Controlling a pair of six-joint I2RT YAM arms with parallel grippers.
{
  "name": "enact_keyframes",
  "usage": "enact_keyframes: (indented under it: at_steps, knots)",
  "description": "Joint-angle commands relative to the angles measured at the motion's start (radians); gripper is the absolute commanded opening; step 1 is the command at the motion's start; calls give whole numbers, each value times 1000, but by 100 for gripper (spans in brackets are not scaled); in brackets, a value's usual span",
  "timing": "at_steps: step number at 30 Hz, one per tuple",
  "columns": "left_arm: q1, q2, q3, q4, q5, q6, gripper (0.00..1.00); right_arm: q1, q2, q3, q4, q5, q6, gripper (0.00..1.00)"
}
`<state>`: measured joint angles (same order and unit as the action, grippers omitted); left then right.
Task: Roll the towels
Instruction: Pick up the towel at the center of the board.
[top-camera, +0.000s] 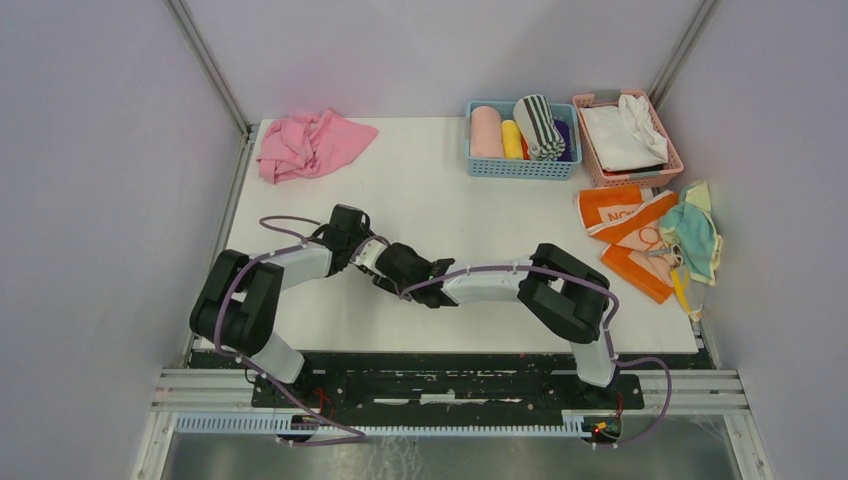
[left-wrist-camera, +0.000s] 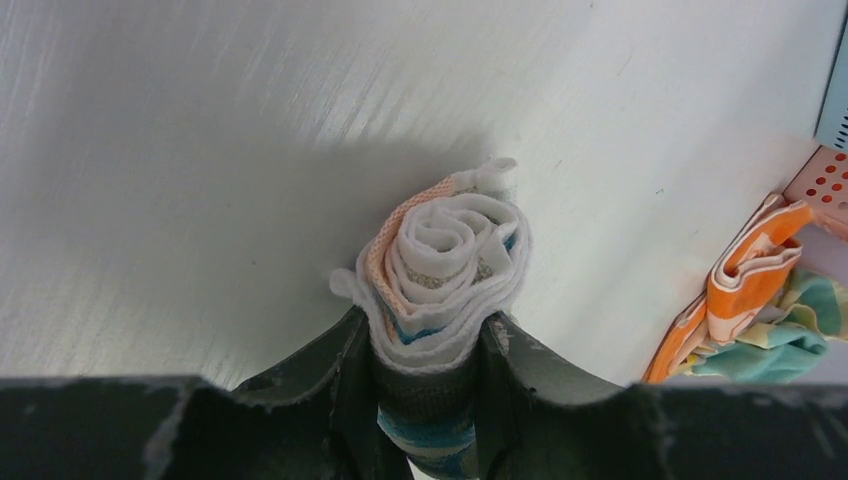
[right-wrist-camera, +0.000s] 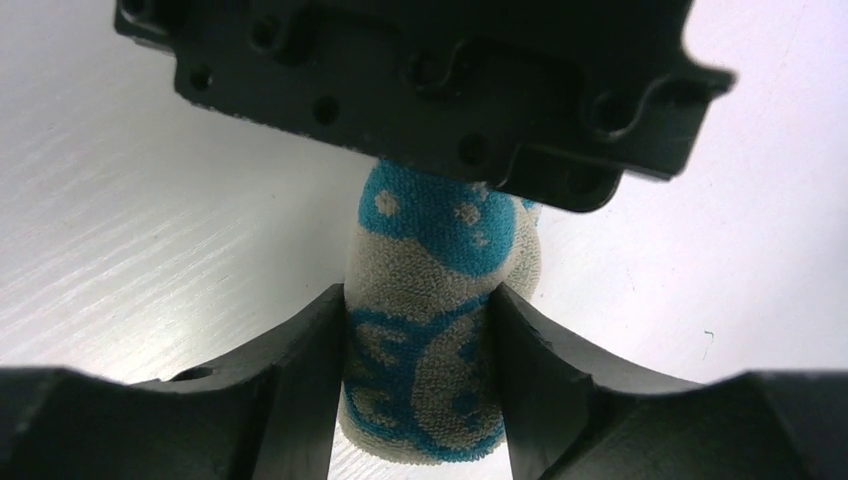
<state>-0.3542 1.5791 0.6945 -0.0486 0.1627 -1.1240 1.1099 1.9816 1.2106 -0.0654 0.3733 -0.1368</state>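
A rolled pale towel with teal prints (left-wrist-camera: 450, 265) is between both grippers at the middle of the table. In the left wrist view its spiral end faces the camera, with an orange-edged layer in the roll. My left gripper (left-wrist-camera: 428, 335) is shut on one end. My right gripper (right-wrist-camera: 420, 305) is closing on the roll's side (right-wrist-camera: 425, 350), right below the left gripper's body (right-wrist-camera: 420, 90). In the top view the two grippers (top-camera: 415, 275) meet and hide the roll. An orange towel with white lettering (top-camera: 625, 235) and a teal-and-yellow towel (top-camera: 692, 235) lie unrolled at the right edge.
A blue basket (top-camera: 522, 170) with several rolled towels and a pink basket (top-camera: 630, 178) with a white cloth stand at the back right. A crumpled pink cloth (top-camera: 310, 145) lies at the back left. The orange towel (left-wrist-camera: 750, 290) also shows in the left wrist view.
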Motion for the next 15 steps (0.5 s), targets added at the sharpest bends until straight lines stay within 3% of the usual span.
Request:
enact_keyframes:
  at_steps: [1, 7, 9, 15]
  knots:
    - [-2, 62, -21, -107, -22, 86, 38, -51, 106, 21, -180, -60, 31, 57]
    - [0, 61, 29, -131, -39, 115, 45, -56, 82, 13, -232, -69, 30, 5]
    - [7, 55, 75, -157, -54, 134, 48, -65, 29, -23, -229, -67, 32, 0]
    - [63, 66, 299, -261, -65, 219, 60, -123, -112, -56, -274, 17, 30, 0]
